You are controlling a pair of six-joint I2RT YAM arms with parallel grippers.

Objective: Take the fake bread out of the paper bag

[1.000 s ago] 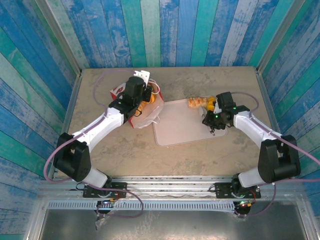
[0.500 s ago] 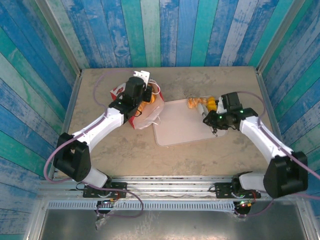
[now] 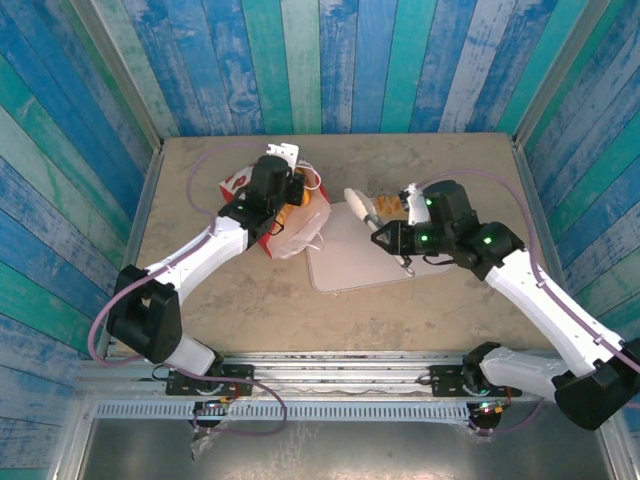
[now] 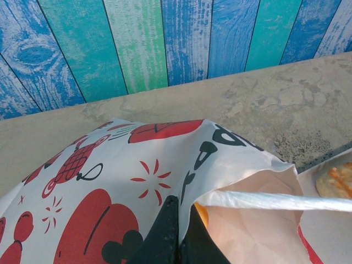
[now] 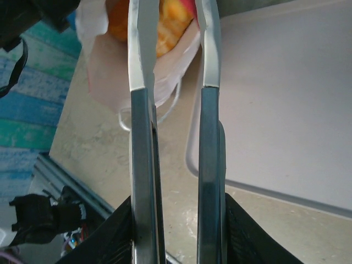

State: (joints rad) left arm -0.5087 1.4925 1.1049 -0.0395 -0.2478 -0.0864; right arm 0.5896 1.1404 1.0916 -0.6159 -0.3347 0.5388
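The right hand (image 5: 175,55) has swung left from the far right corner of the tray (image 3: 350,258), where a few pastries (image 3: 388,206) lie, and now points at the paper bag (image 3: 283,228); its fingers are narrowly parted around a pair of tongs, so another fetch seems under way. The left hand (image 4: 174,234) pinches the bag's rim; the remaining fake bread (image 5: 168,22) shows orange inside the mouth, just beyond the tips of the tongs.

left hand (image 4: 180,214) clamps paper bag (image 4: 110,181) rim | fake bread (image 4: 336,180) far right
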